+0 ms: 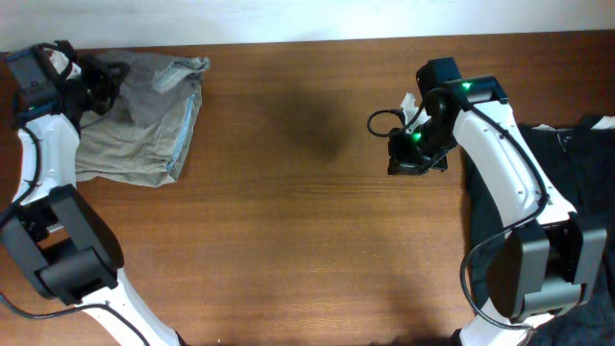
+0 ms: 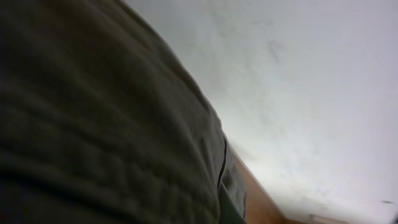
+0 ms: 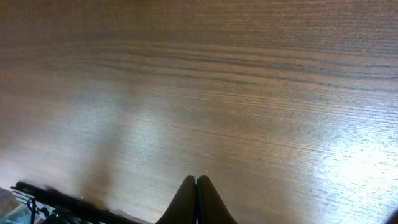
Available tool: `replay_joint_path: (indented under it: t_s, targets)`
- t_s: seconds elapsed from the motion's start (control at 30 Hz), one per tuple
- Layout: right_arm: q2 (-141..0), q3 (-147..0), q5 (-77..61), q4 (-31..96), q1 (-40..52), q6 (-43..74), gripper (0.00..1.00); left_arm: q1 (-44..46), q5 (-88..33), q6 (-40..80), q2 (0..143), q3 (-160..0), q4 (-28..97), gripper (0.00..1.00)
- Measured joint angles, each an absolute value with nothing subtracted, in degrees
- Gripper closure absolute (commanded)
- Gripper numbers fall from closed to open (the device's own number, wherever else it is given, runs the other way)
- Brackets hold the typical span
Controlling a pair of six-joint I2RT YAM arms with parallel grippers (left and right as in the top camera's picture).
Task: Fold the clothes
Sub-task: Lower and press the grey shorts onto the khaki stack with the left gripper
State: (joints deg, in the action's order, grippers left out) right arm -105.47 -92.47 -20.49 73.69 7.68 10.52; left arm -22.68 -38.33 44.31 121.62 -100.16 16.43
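Table point(image 1: 288, 221) of brown wood is seen from overhead, with one robot arm at each side. At the far left, wrinkled grey shorts point(image 1: 159, 82) are laid on top of khaki shorts point(image 1: 120, 154) in a flat pile. The left hand point(image 1: 104, 82) is raised over the pile's upper left edge, close to the grey shorts. A black garment point(image 1: 581, 144) is spread at the right edge, partly hidden by the right arm point(image 1: 509, 163). The right hand point(image 1: 408, 159) is poised over bare wood, just left of that garment and well apart from the pile.

From the left wrist, dark wrinkled fabric point(image 2: 93, 124) is seen filling the left half, very close to the lens, with a pale surface point(image 2: 298, 93) behind it. The fingers are not shown. The left hand is closed, but whether cloth is pinched cannot be told.

From the right wrist, the two fingertips point(image 3: 186, 205) are seen pressed together with nothing between them, above bare wood grain.
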Motion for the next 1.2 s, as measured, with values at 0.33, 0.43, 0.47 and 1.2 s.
replay_joint_path:
  t_s: [0.33, 0.43, 0.47, 1.2]
  targets:
    - [-105.47, -92.47, -20.49, 73.30, 7.68, 10.52, 0.95, -25.54, -39.92, 35.44, 121.62, -100.09, 13.32, 1.00]
    - [-105.47, -92.47, -20.49, 73.28, 7.68, 10.52, 0.95, -25.54, -41.89, 34.72, 121.54, -100.09, 12.91, 1.00]
    - [-105.47, -92.47, -20.49, 73.30, 7.68, 10.55, 0.95, -25.54, -41.80, 34.20, 121.05, -100.09, 14.09, 1.00]
    - [-105.47, -92.47, -20.49, 74.02, 7.68, 10.52, 0.96, -28.16, -20.67, 23.14, 114.56, -100.40, 49.04, 0.50]
